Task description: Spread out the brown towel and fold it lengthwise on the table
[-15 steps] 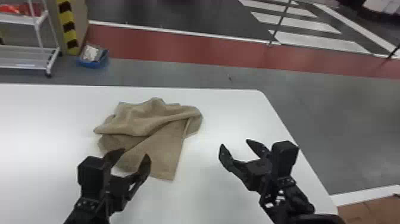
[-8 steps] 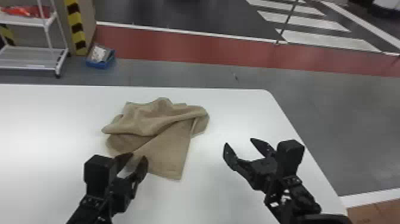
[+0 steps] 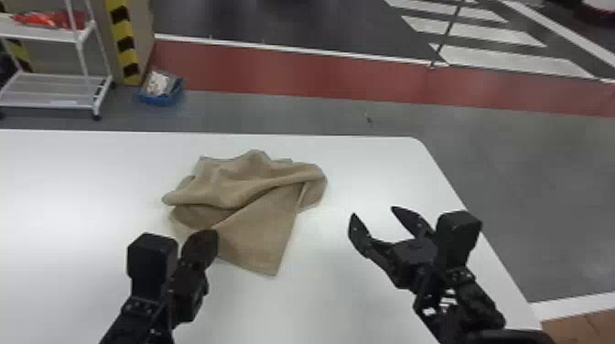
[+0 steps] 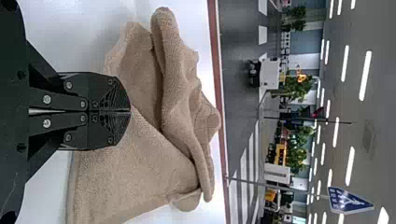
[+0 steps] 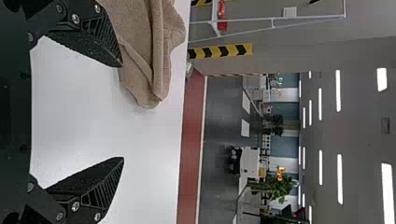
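- Head view: brown towel (image 3: 263, 233) bunched and half folded over itself, toward the worktop's (image 3: 91, 183) far edge, left of its far right corner; one flap points to the near edge.
- Same view: left gripper (image 3: 207, 234) at the towel's near left part; right gripper (image 3: 374, 212) released, empty, right of the towel, toward the worktop's right edge.
- Left wrist view: fingers clenched together against the towel. Can't tell if any cloth is caught under the tips. Risk: shallow bite or none, so a lift slips off and leaves the heap as is. If two layers are caught, the fold likely comes up too and won't open.
- Right wrist view: fingers wide apart, towel near one of them, untouched. Risk: with nothing holding that side, a left pull probably drags the whole bundle.
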Available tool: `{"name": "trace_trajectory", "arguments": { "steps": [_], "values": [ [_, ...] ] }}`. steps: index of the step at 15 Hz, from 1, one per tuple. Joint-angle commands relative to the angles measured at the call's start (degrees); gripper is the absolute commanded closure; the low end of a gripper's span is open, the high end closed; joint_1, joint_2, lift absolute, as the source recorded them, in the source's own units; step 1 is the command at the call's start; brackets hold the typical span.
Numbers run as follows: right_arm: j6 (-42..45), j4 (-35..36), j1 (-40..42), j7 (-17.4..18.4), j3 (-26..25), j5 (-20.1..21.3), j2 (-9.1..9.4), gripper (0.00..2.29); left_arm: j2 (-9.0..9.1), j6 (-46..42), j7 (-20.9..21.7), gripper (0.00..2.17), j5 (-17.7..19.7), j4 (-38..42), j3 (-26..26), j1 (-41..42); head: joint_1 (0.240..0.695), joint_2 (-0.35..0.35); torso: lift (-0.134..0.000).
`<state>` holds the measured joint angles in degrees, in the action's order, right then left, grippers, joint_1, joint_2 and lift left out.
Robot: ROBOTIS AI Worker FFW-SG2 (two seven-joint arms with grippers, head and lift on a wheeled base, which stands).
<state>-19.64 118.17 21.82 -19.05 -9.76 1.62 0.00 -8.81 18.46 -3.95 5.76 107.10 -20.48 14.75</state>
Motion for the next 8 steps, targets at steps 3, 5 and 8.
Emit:
{"name": "trace_trajectory", "arguments": {
  "steps": [3,5,8],
  "values": [
    [0.0,0.8,0.6,0.0,0.0,-0.5,0.05,0.19,-0.24,0.1,0.8,1.86,1.0,10.5,4.8,5.5,0.695,-0.214,-0.124],
    [-0.5,0.7,0.6,0.1,-0.4,-0.8,0.05,0.19,-0.33,1.2,1.5,1.86,3.9,18.0,8.3,7.7,0.695,-0.2,-0.124],
    [-0.9,0.8,0.9,0.0,0.1,-1.2,0.05,0.19,-0.59,5.4,3.0,1.86,8.5,24.0,13.3,8.8,0.695,-0.17,-0.124]
  ]
}}
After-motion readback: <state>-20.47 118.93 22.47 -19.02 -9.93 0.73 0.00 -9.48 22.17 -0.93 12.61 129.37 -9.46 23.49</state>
